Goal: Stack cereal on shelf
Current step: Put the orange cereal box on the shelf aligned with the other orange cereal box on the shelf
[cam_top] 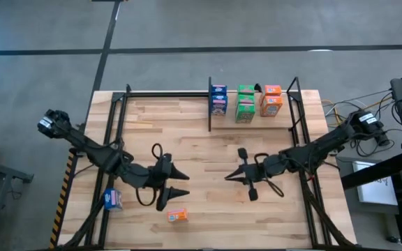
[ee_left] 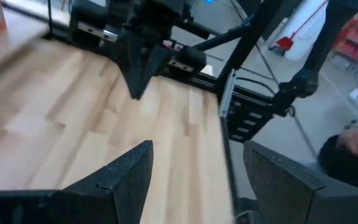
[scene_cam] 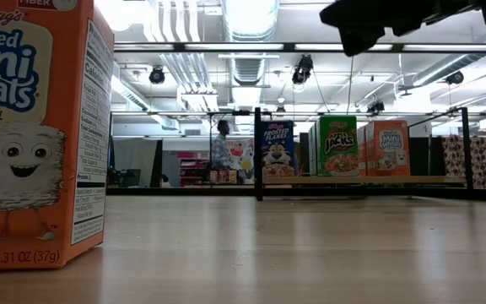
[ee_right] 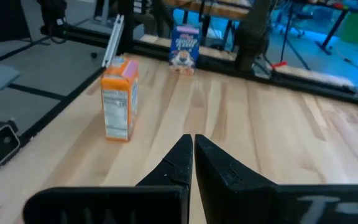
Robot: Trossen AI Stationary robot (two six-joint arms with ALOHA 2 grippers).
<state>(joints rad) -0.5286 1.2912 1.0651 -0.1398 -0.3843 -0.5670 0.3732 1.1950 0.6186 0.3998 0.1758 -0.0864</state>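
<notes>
Waiting over the table with two cereal boxes left

Your left gripper (cam_top: 179,184) hangs spread and empty, near the orange Mini-Wheats box (cam_top: 177,216) and blue box (cam_top: 112,200). Your right gripper (cam_top: 230,177) is pinched closed, empty, mid-table. Three rows of boxes already stand on the shelf (cam_top: 253,127), so fetch the orange one.

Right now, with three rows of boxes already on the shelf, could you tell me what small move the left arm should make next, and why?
Probably swing the left tool toward the orange box standing just beside it near the table's front edge. That tool is open and empty, while the right tool is shut at mid-table. The blue box lies farther off by the left frame. The shelf holds three rows of boxes.
</notes>
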